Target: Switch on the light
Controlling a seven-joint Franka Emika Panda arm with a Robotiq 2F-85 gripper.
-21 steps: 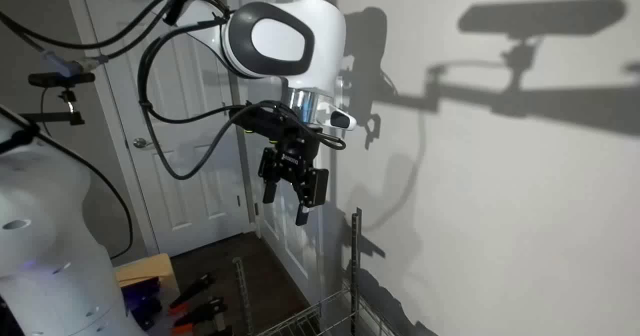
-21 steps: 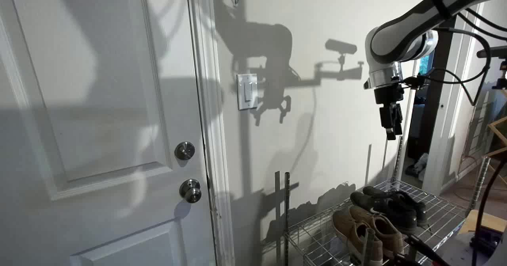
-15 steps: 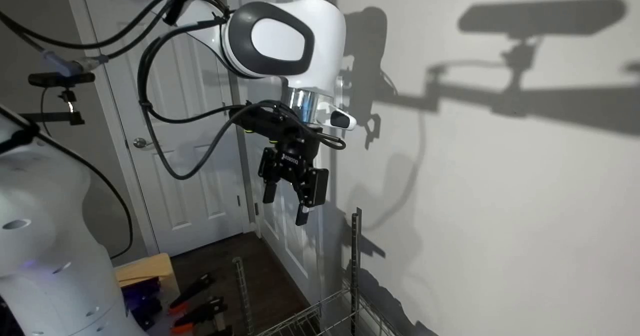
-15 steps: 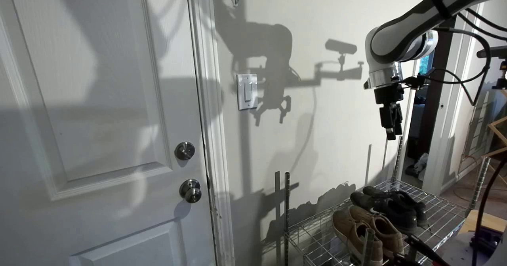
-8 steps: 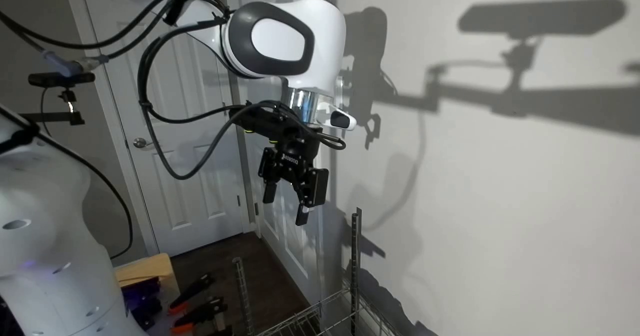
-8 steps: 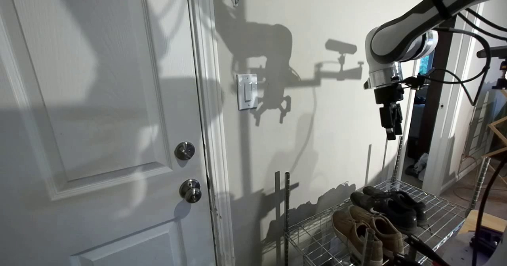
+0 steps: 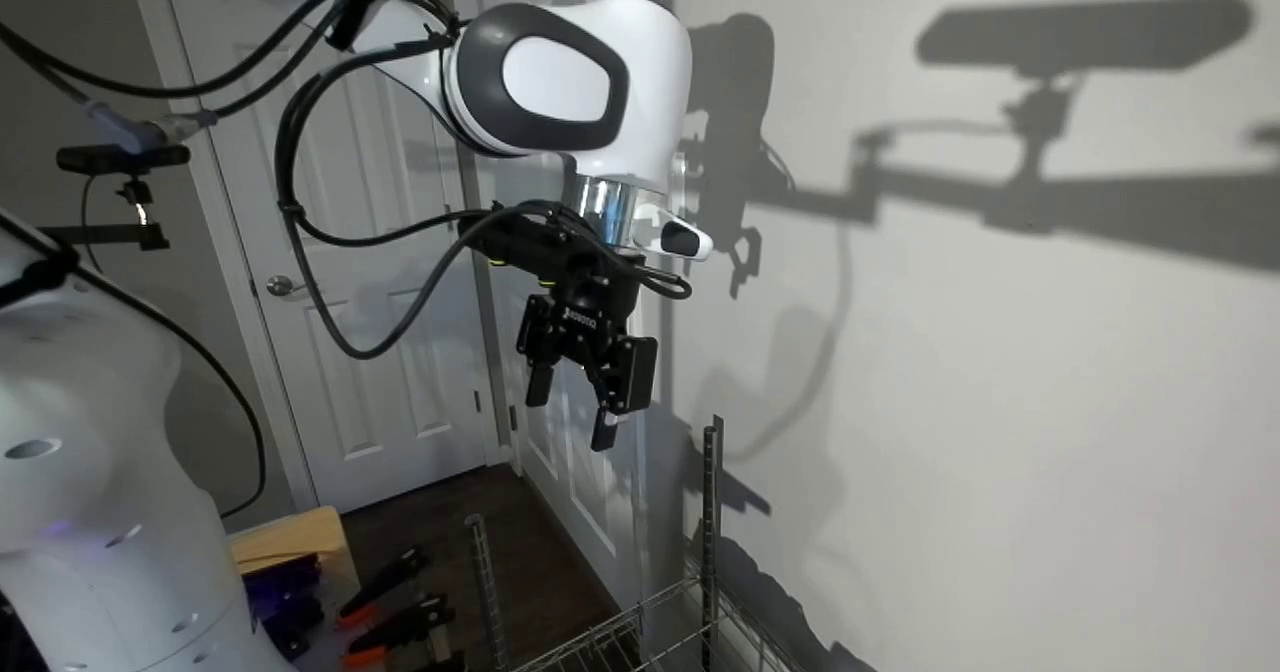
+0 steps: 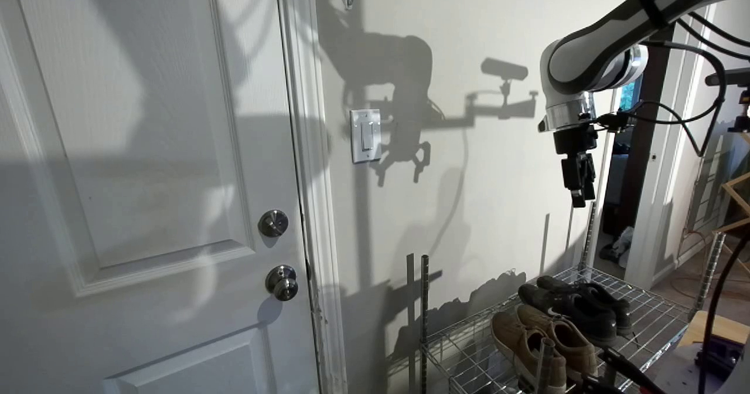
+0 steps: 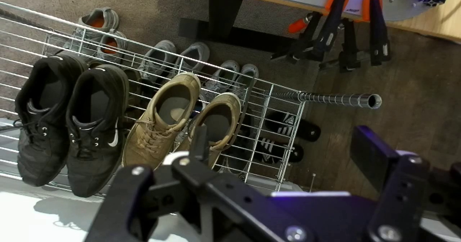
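Observation:
The white light switch plate (image 8: 356,148) with its rocker switch (image 8: 367,136) is on the wall beside the door frame. The arm's shadow falls around its right side. My gripper (image 8: 579,193) hangs pointing down, well to the right of the switch in that exterior view and apart from it. In an exterior view the gripper (image 7: 571,412) shows its two black fingers spread apart with nothing between them. In the wrist view the gripper (image 9: 287,146) is wide open and empty, above the shelf end and the floor. The switch does not show in the wrist view.
A white door (image 8: 164,218) with a knob (image 8: 282,283) and a deadbolt (image 8: 273,223) stands left of the switch. Below is a wire shelf (image 8: 463,353) with upright posts (image 8: 425,300), brown shoes (image 8: 545,338) and black shoes (image 8: 580,306). Clamps (image 9: 333,22) grip the robot's table edge.

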